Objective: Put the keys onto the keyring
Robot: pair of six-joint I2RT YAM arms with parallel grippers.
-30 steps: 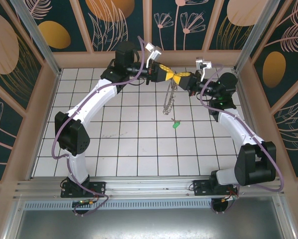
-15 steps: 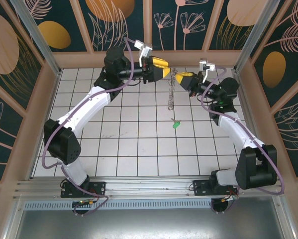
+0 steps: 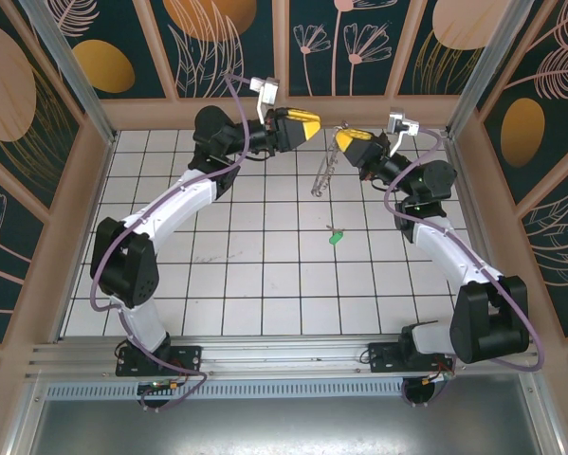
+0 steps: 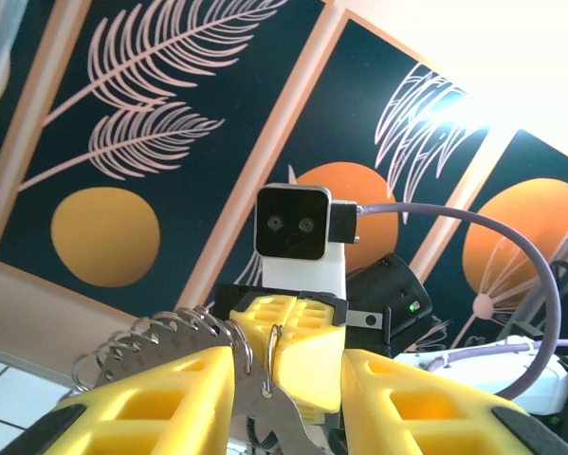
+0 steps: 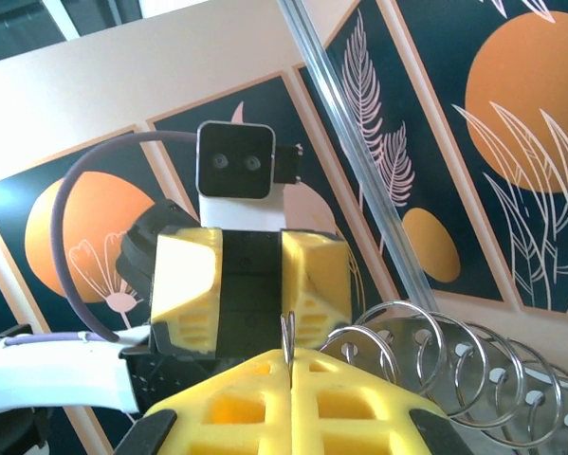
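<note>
The keyring (image 3: 322, 173), a grey loop strung with small rings, hangs from my right gripper (image 3: 341, 140), raised near the back wall. In the right wrist view the right gripper (image 5: 289, 365) is shut on a thin wire of the keyring (image 5: 426, 353). My left gripper (image 3: 312, 126) faces it from the left, open and a short way off. In the left wrist view the left gripper (image 4: 288, 368) has its jaws apart, with the keyring (image 4: 155, 334) hanging past the left finger. The keys, one small green-headed key (image 3: 335, 237), lie on the tiled floor below.
The white tiled floor (image 3: 246, 284) is walled by patterned panels (image 3: 217, 38) at the back and sides. A metal rail (image 3: 284, 355) runs along the near edge by the arm bases.
My left gripper has opened, let go of the keyring and risen a little. The right gripper has risen toward the back wall with the keyring. The key has not moved.
</note>
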